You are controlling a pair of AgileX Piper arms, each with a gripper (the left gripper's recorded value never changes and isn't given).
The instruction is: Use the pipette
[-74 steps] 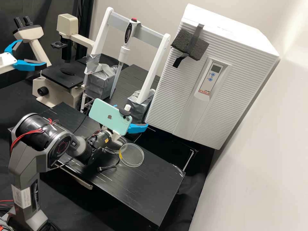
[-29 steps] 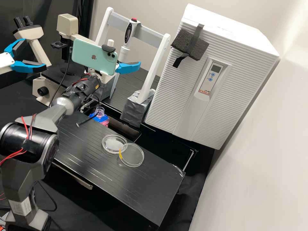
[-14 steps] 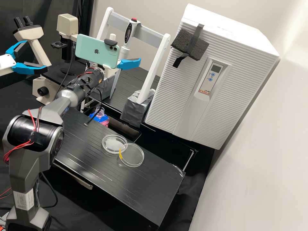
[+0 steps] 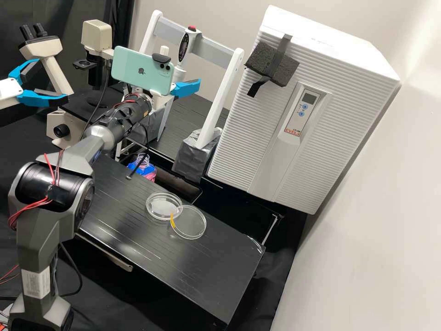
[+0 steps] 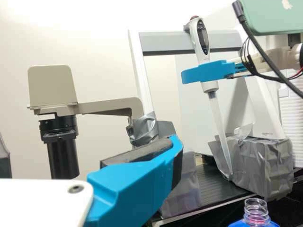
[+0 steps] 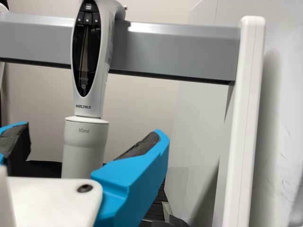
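Barely begun, the task has the right gripper (image 6: pixel 80 156) spread on either side of the pipette (image 6: pixel 87 94), which hangs from the grey rack (image 4: pixel 211 46) at the bench's far left, so closing, lifting and dispensing all appear left to do

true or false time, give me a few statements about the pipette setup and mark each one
1. The pipette hangs from the rack's grey crossbar. True.
2. The right gripper is shut tight on the pipette. False: its fingers are open, one on each side of the pipette's lower body.
3. Two clear round dishes lie next to each other on the black platform. True.
4. The bottle of pink liquid has a cap on. False: its neck is open.
5. The left gripper holds one of the dishes. False: it is open and empty, over by the microscope.
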